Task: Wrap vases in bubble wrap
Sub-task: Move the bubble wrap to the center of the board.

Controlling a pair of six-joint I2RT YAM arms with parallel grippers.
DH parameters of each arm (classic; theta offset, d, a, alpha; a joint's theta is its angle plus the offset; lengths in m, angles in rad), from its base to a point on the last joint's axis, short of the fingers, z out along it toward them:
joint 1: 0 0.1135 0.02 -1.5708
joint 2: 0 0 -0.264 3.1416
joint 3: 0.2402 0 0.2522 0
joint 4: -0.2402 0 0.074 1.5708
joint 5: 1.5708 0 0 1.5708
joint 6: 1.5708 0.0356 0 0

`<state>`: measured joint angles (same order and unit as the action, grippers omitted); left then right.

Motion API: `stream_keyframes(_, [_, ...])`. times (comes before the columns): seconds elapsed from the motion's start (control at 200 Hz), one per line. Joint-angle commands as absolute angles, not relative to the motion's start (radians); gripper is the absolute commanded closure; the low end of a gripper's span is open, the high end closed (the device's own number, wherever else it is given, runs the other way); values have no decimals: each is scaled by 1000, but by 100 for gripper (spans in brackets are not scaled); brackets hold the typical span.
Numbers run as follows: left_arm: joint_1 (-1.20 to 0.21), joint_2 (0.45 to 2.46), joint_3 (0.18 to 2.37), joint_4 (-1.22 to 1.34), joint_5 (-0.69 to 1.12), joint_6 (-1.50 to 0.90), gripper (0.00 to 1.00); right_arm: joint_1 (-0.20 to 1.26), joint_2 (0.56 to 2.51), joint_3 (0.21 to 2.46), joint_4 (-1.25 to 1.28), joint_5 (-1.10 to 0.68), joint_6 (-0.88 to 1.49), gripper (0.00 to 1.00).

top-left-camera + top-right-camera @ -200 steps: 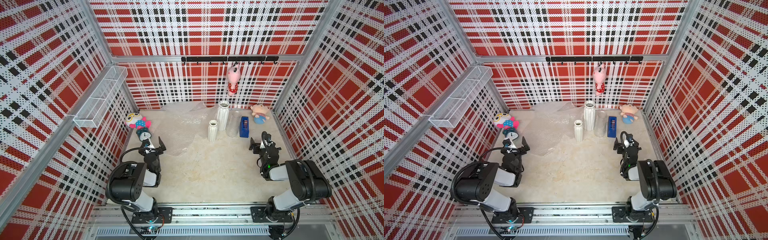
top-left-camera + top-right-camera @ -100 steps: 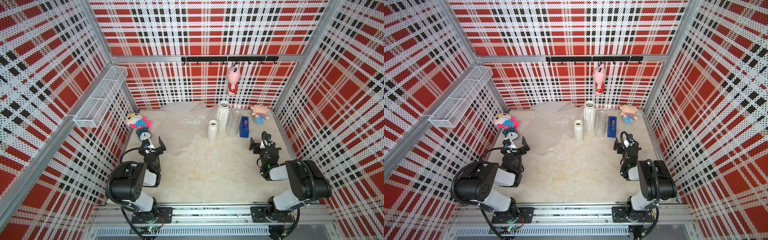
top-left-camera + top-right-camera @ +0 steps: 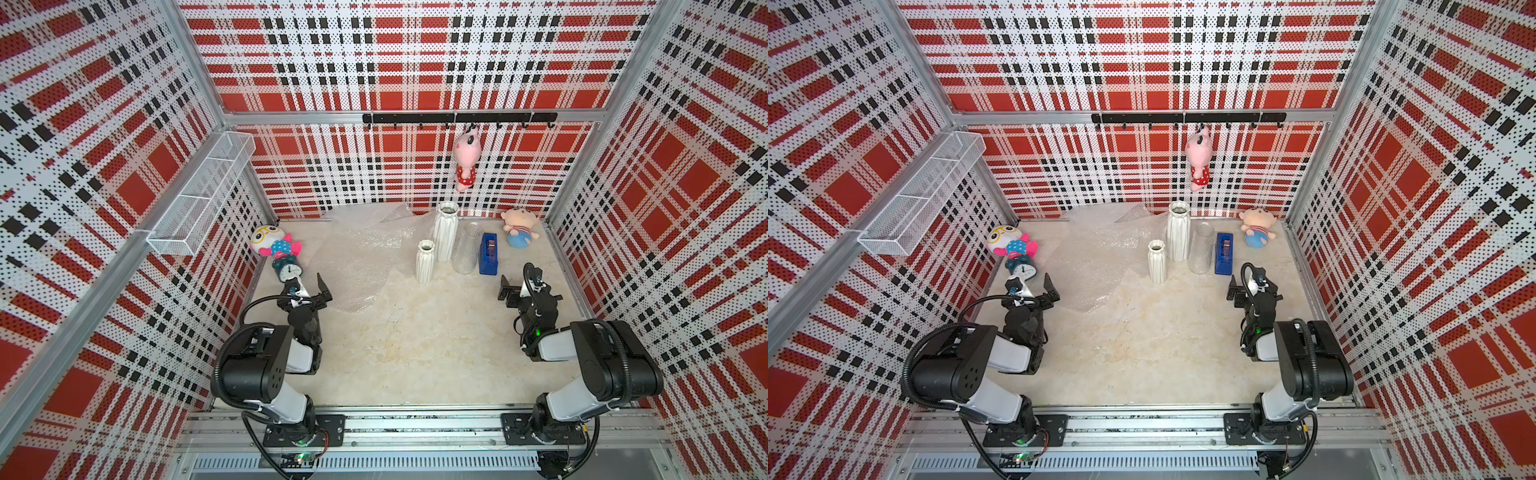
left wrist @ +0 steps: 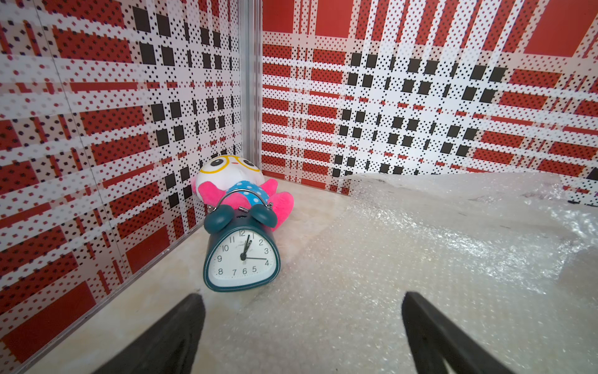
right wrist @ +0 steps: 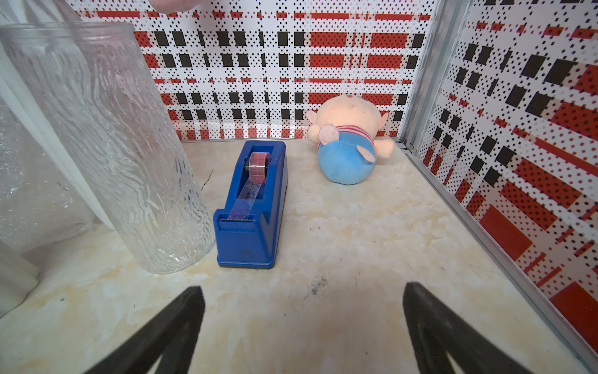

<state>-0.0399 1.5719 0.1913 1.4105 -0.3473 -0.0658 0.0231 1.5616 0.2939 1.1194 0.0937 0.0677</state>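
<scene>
**Item 1, bubble wrap** (image 3: 361, 257): crinkled clear sheets are spread over the far-left part of the table (image 3: 415, 345). One corner reaches toward the middle. Nothing is wrapped in it yet.

**Item 2, vases:** the tall white ribbed vase (image 3: 445, 230), short white ribbed vase (image 3: 424, 262) and glass vase (image 3: 467, 249) are all upright. They are grouped at the far centre, just right of the wrap. The blue tape dispenser (image 3: 488, 253) is set just right of the glass one.

**Item 3, left gripper** (image 3: 307, 287): the jaws are spread wide and nothing is held. It is placed at the near-left edge of the wrap, with the alarm clock (image 4: 241, 259) close ahead.

**Item 4, right gripper** (image 3: 519, 286): the jaws are spread wide and nothing is held. It is stationed near of the dispenser.

**Handling note:** a first pick of the sheet has yet to begin.
- The film is best pinched at its near edge, low and flat.
- It is then drawn clear of the clock into the open middle.
- It is smoothed before a vase is laid on it, since thin film is easily missed or dragged bunched.
</scene>
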Motion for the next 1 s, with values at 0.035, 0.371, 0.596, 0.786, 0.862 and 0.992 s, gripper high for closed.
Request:
stream_keyframes(0.035, [-38, 1561, 191, 1430, -324, -50, 2, 29, 1567, 293, 1150, 91, 59, 0])
stream_keyframes(0.371, [-419, 1105, 248, 1181, -863, 55, 2, 30, 1169, 355, 754, 37, 123, 0])
stream_keyframes(0.596, [-343, 902, 628, 189, -737, -689, 2, 29, 918, 622, 109, 60, 514, 0])
stream_keyframes(0.786, [-84, 931, 558, 194, -218, -702, 2, 18, 893, 596, -8, -15, 588, 0])
stream_keyframes(0.862, [-168, 1016, 603, 107, -313, -644, 2, 19, 890, 590, -37, -17, 581, 0])
stream_keyframes(0.992, [-395, 1212, 735, -1, -466, -552, 2, 21, 898, 578, -52, -45, 576, 0])
